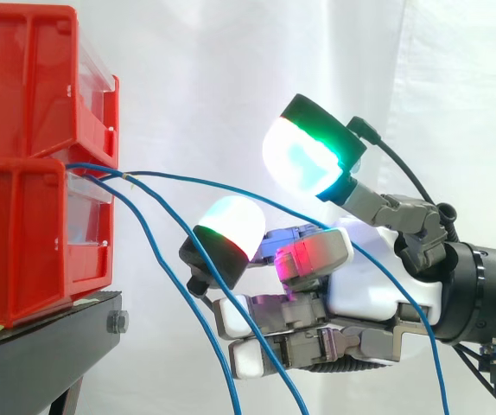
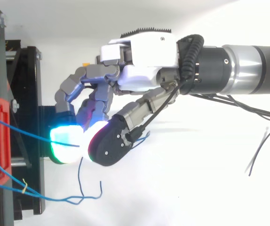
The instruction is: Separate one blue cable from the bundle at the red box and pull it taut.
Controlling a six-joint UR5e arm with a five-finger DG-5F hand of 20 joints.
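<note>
horizontally, the robot hand (image 2: pixel 144 59) faces the red box (image 1: pixel 23 233), not yet pinching a blue cable (image 2: pixel 27 132).

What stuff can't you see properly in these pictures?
- Lower ends of the cables: side view, cut off by the bottom edge.
- Whether the hand holds a cable: top view, the hand covers where one reaches it.
- Where the cables start: side view, hidden between the red bins; top view, cut off by the left edge.
</note>
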